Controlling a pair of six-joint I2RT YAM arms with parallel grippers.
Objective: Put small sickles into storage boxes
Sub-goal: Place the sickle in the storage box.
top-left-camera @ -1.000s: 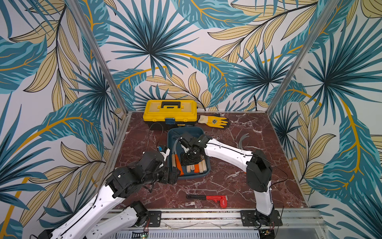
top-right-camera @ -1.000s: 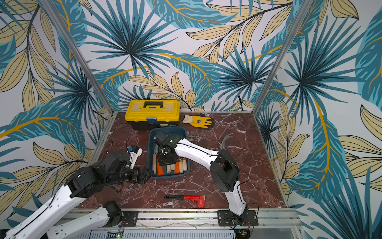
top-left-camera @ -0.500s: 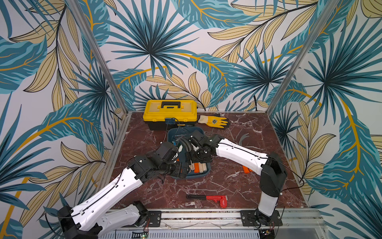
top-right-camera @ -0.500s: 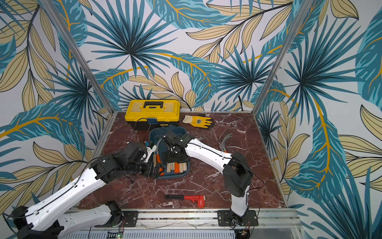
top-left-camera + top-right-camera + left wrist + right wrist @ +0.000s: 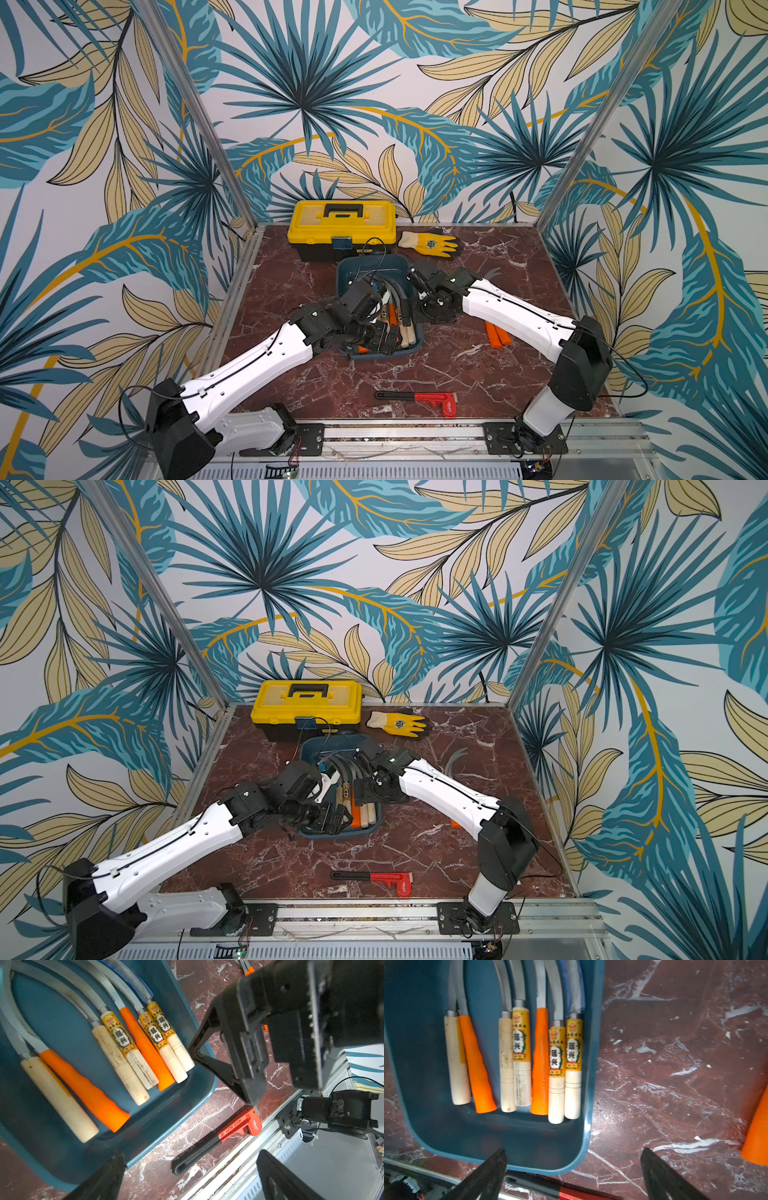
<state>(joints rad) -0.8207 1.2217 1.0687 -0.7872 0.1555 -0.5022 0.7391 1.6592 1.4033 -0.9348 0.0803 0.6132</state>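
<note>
Has just spread right gripper [image 5: 573, 1152] wide and empty over the shallow dark teal-blue plastic tray [image 5: 588, 1084], 7 grey-bladed small sickles [image 5: 521, 1053] lying inside; has swung open left gripper [image 5: 191, 1154] alongside (2 orange-handled sickles [image 5: 496, 336] still outside).

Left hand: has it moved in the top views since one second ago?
Yes. The left hand moved rightward, from beside the blue tray to above its near end.

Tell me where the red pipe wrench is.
In both top views the red pipe wrench lies on the marble tabletop near the front rail, apart from the teal tray behind it.
</note>
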